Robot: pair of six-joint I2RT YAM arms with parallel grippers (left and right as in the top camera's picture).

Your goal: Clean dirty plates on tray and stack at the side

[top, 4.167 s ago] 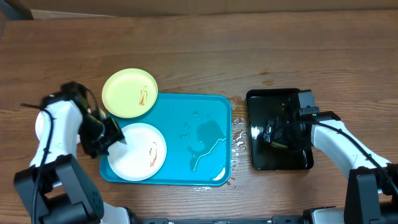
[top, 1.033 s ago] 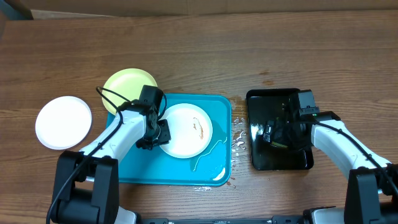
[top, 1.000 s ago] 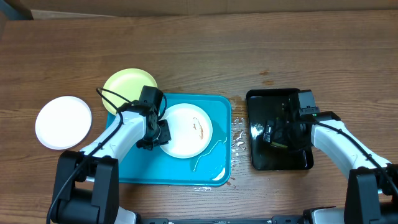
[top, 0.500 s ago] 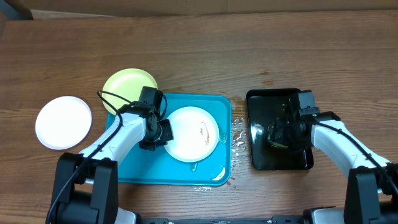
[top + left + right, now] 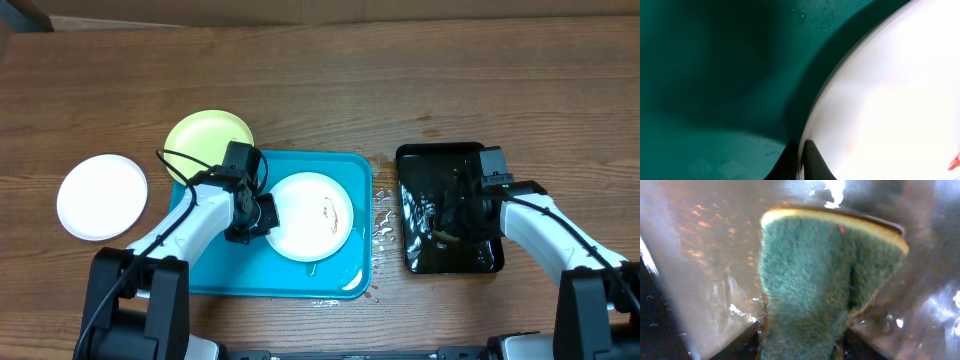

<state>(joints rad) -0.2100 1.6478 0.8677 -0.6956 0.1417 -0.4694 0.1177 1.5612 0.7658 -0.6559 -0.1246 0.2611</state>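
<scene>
The left gripper [image 5: 262, 214] is clamped narrow on the rim of the smeared white plate [image 5: 312, 215], mid turquoise tray [image 5: 300, 278]. The tray looks wet, so scrubbing pressure could slide the plate free. The right gripper [image 5: 447, 222] seemingly holds the sponge [image 5: 810, 280] in the black tray [image 5: 418, 165].

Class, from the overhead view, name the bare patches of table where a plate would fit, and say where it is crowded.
Free: the wide table strip beyond the yellow-green plate and black tray. Crowded: the narrow wet gap between turquoise tray and black tray, and around the left hand gripping the smeared plate.
</scene>
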